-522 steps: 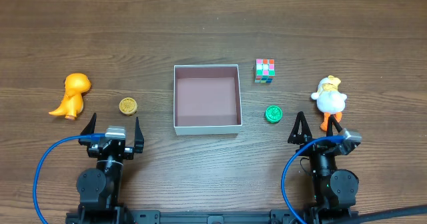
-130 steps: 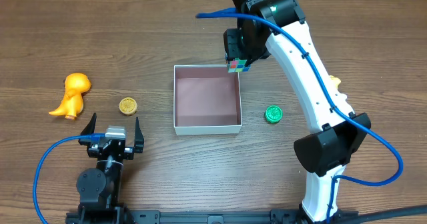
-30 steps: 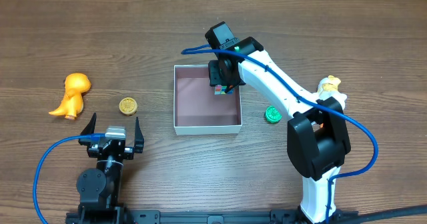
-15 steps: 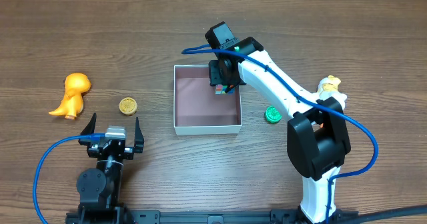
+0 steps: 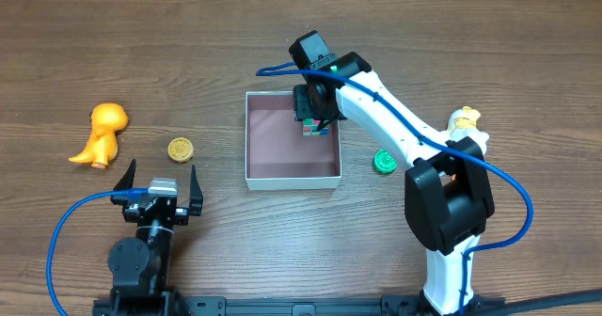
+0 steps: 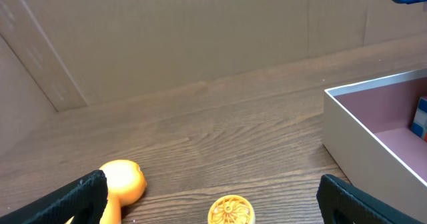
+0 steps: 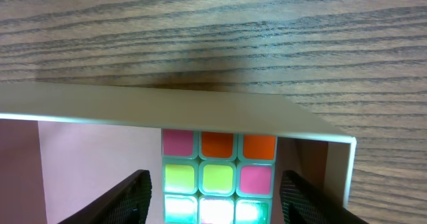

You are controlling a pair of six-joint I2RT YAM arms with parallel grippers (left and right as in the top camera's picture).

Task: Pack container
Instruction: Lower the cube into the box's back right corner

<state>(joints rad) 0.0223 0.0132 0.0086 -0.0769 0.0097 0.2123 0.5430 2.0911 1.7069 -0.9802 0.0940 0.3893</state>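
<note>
The container (image 5: 246, 137), a square shallow white box with a pink-brown inside, sits mid-table. A multicoloured puzzle cube (image 5: 317, 128) rests inside it, in the far right corner. My right gripper (image 5: 316, 118) hangs over the cube. In the right wrist view the cube (image 7: 218, 177) stands between the fingers of the right gripper (image 7: 213, 187), with a gap on each side, just inside the box wall (image 7: 167, 114). The jaws are open. My left gripper (image 5: 160, 173) is parked open near the front left, with nothing in it.
An orange dinosaur toy (image 5: 101, 133) and a yellow disc (image 5: 180, 150) lie left of the box; both show in the left wrist view, the toy (image 6: 123, 181) and the disc (image 6: 231, 211). A green disc (image 5: 385, 160) and a white duck (image 5: 463, 120) lie on the right.
The right jaws have spread apart and let go of the cube, which now shows a little more in the box corner. Before that, the right arm carried the cube into the box; the left arm has not moved.
</note>
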